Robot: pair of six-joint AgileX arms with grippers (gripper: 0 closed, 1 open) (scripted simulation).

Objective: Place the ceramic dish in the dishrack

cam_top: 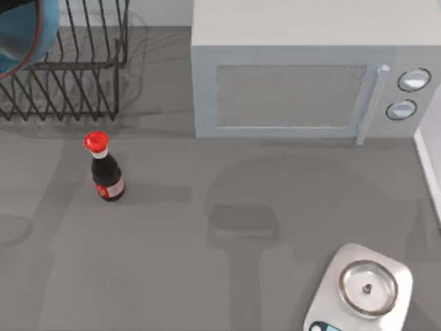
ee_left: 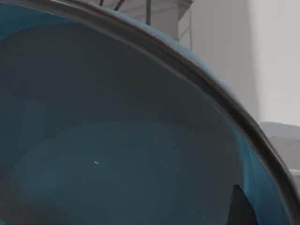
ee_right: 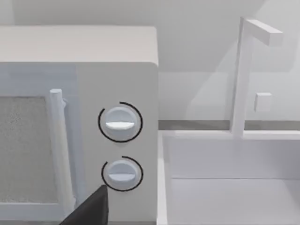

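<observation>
From above, the ceramic dish (cam_top: 24, 31) is at the far left corner of the table, a glossy teal-blue round with a thin reddish-brown rim, tilted and overlapping the dishrack (cam_top: 76, 76), whose thin black wire bars and upright tines fan out beneath and beside it; whether the dish rests in the tines or hangs just above them cannot be told. Just in front of the rack stands a dark bottle (cam_top: 106, 172) with a red cap, upright and apart from the wires. A boxy pale microwave (cam_top: 303, 83) with a mesh door panel, a bar handle and two round knobs fills the back of the table to the rack's right. Near the front right edge lies a white scale (cam_top: 358, 293) with a round silver plate. The wide grey table (cam_top: 227, 207) between bottle and scale lies open. In the left wrist view, the dish's smooth curved inside and dark rim (ee_left: 140, 117) press close to the camera, with rack wires just past its edge; the left fingers' state cannot be told. In the right wrist view, the microwave knobs (ee_right: 120, 123) face the camera beside a white sink (ee_right: 229, 187) with a square-edged tap; a dark finger (ee_right: 93, 208) juts in at the edge, and its spread cannot be told.
</observation>
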